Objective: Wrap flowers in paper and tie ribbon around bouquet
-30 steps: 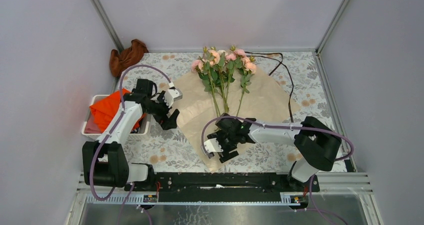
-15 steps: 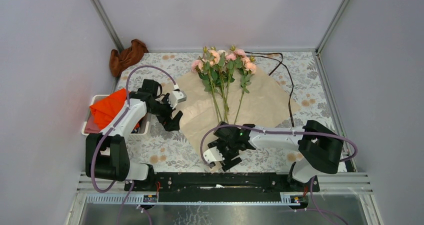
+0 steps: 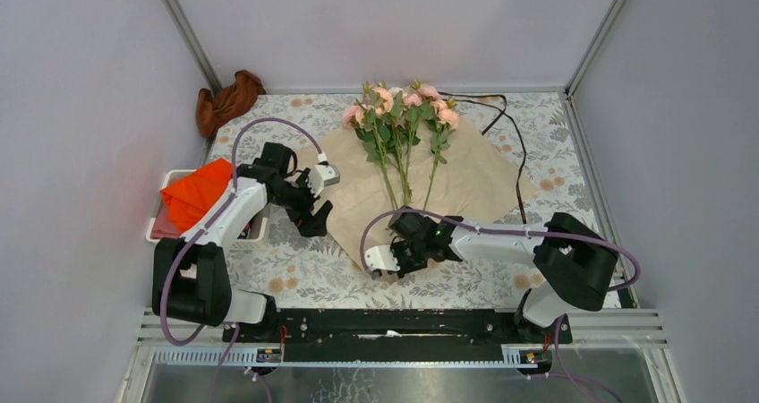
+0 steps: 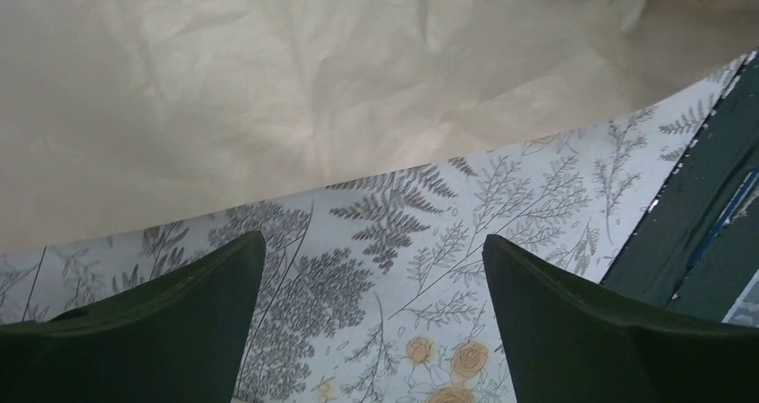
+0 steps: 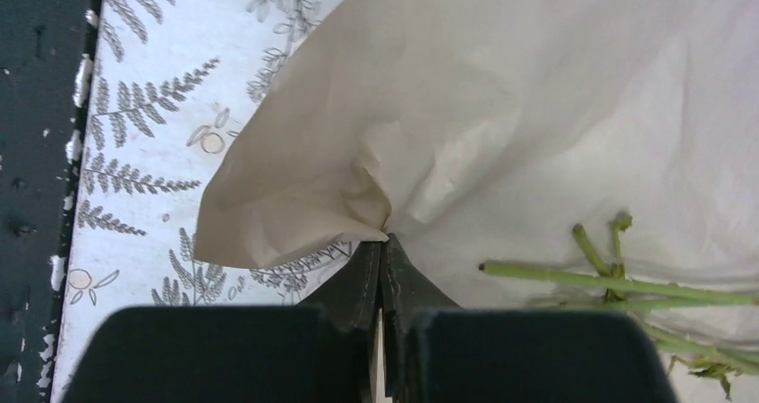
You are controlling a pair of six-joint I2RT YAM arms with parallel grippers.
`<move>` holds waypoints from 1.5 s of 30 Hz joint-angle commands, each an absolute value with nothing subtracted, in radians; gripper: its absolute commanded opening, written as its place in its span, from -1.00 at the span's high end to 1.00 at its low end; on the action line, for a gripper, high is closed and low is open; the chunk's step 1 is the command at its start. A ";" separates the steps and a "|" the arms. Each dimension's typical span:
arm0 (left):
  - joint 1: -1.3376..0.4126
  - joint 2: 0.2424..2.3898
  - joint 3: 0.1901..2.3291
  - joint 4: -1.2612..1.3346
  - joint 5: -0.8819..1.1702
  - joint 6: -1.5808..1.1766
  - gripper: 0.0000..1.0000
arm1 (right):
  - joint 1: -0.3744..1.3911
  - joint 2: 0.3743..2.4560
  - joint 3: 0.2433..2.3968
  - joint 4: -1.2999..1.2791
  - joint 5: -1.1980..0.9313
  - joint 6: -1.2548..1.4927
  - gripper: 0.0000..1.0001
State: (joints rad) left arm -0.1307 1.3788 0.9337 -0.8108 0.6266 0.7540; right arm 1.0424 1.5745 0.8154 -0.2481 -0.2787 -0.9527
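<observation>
Across the middle of the top view lies a large creased light beige paper sheet [image 3: 474, 184], spread flat on the fern-and-flower printed table cover [image 3: 295, 273]. On its upper part rests a small bunch of pale pink flowers with green leaves [image 3: 400, 116], blooms toward the far wall, thin stems running down to the sheet's centre. A narrow black ribbon [image 3: 520, 166] trails from the upper right past the paper's right edge. At left, well apart from the sheet, a bright orange cloth [image 3: 192, 197] sits in a white tray [image 3: 154, 231], and a crumpled brown cloth [image 3: 228, 98] lies in the upper-left corner.

The right gripper [image 5: 383, 246] has its 2 dark fingers pressed together on the paper's near corner, which bunches and puckers at the pinch and lifts off the table. Cut stem ends lie just to the right of that pinch. The left gripper [image 4: 371, 260] hovers over bare table just beside the sheet's left edge, fingers spread wide, touching nothing.
</observation>
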 commanded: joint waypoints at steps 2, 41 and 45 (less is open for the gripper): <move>-0.234 1.352 0.915 -0.790 0.689 0.751 -0.96 | 0.949 1.507 0.826 -0.197 -0.392 -0.855 0.98; -0.594 1.357 0.724 -0.211 0.683 0.521 1.00 | 0.531 1.309 0.870 -0.059 -0.621 -0.132 -0.27; -0.575 1.386 0.746 -0.173 0.692 0.402 1.00 | 0.496 1.310 0.867 -0.036 -0.468 0.053 -0.27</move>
State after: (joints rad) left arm -0.5880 1.3560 0.7170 -0.2710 0.6880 0.5560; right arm 0.5224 1.3220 0.8577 -0.1223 -0.5838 -0.2073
